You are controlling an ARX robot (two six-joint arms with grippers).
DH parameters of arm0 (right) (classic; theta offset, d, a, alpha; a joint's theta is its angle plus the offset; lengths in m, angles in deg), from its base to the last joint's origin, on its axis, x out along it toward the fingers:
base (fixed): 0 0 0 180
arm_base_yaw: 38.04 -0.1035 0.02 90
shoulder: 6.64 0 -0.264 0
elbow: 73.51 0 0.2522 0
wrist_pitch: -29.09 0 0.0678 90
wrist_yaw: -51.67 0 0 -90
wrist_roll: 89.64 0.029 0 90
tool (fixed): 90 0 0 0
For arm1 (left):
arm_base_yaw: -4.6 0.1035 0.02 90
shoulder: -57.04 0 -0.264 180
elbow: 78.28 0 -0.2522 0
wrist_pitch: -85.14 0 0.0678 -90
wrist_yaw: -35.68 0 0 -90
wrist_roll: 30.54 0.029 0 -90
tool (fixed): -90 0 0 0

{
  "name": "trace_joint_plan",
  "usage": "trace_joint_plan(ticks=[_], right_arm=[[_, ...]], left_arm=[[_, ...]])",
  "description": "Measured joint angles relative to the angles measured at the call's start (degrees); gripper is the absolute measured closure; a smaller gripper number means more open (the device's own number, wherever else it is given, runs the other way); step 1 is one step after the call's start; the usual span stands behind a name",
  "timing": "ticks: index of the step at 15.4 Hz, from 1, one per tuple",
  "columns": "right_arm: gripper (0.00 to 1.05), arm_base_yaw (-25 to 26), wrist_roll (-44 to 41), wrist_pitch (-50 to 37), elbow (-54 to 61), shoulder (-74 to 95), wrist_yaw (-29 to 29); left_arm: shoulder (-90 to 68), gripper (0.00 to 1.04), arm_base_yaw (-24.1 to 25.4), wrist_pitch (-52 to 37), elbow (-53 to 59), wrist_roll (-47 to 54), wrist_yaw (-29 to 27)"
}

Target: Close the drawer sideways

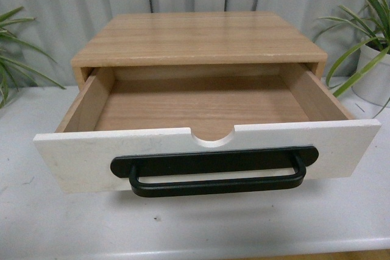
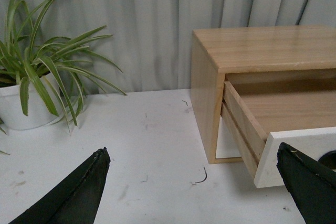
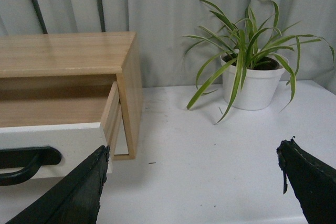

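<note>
The drawer (image 1: pixel 79 156) has a white front, a half-round notch in its top edge, a long black bar handle (image 1: pixel 214 173) and light wood sides. It stands pulled far out of the light wood cabinet (image 1: pixel 198 38) and is empty inside. It also shows in the left wrist view (image 2: pixel 294 153) and in the right wrist view (image 3: pixel 58 142). My left gripper (image 2: pixel 191 182) is open and empty over the table, left of the drawer's corner. My right gripper (image 3: pixel 191 182) is open and empty, right of the drawer. Neither arm shows in the front view.
The cabinet stands on a white table (image 1: pixel 195 229) before a grey curtain. A potted plant (image 2: pixel 31 85) stands left of the cabinet and another potted plant (image 3: pixel 252 77) stands to its right. A plain white drawer front (image 2: pixel 227 142) shows low in the cabinet.
</note>
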Motion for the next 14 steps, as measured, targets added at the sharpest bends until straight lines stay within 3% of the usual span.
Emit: trace_joint_plan(ticks=[14], right_arm=[[0.06,0.0,-0.02,0.0,0.0,0.0,0.0]], left_arm=[[0.0,0.07,0.0,0.0,0.0,0.0,0.0]])
